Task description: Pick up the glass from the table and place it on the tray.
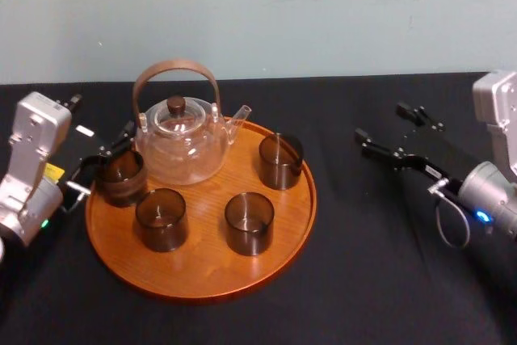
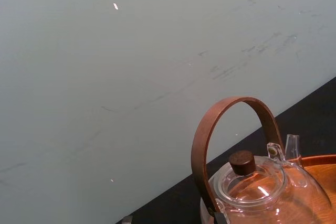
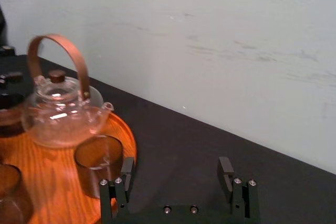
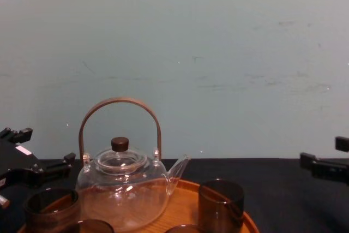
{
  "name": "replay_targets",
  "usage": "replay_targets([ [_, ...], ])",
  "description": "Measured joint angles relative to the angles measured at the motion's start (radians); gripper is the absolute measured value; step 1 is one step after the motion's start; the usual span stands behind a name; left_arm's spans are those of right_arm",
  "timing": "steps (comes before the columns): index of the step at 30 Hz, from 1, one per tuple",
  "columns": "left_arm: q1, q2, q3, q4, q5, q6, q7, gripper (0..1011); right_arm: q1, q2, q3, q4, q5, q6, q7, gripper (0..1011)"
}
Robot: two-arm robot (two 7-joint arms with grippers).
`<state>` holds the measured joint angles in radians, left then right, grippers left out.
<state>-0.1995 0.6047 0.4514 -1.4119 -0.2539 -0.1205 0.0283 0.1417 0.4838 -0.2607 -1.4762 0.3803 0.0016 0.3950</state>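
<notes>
The left gripper (image 1: 101, 116) is found spread just beside the glass (image 1: 121, 177), which is set inside the left rim of the tray (image 1: 202, 280). On withdrawal, the glass could be clipped by the near finger and toppled. The right gripper (image 1: 380, 121) is moving, spread, well aside.

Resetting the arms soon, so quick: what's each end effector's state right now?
Left end effector: open, holding nothing.
Right end effector: open, holding nothing.

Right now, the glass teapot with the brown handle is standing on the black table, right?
Not quite. The teapot with the brown handle is standing on the orange wooden tray, not on the black table. The head view shows it best.
</notes>
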Motion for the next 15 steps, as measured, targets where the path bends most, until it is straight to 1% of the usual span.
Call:
replay_targets([
  [4, 0.0, 0.0, 0.0, 0.0, 0.0, 0.0, 0.0, 1001, -0.01, -0.001, 0.016, 0.015, -0.023, -0.013, -0.018, 1002],
  [8, 0.0, 0.0, 0.0, 0.0, 0.0, 0.0, 0.0, 1001, -0.016, -0.007, 0.027, 0.022, -0.036, -0.014, -0.029, 1002],
  [15, 0.0, 0.0, 0.0, 0.0, 0.0, 0.0, 0.0, 1001, -0.015, -0.007, 0.026, 0.022, -0.036, -0.014, -0.029, 1002],
])
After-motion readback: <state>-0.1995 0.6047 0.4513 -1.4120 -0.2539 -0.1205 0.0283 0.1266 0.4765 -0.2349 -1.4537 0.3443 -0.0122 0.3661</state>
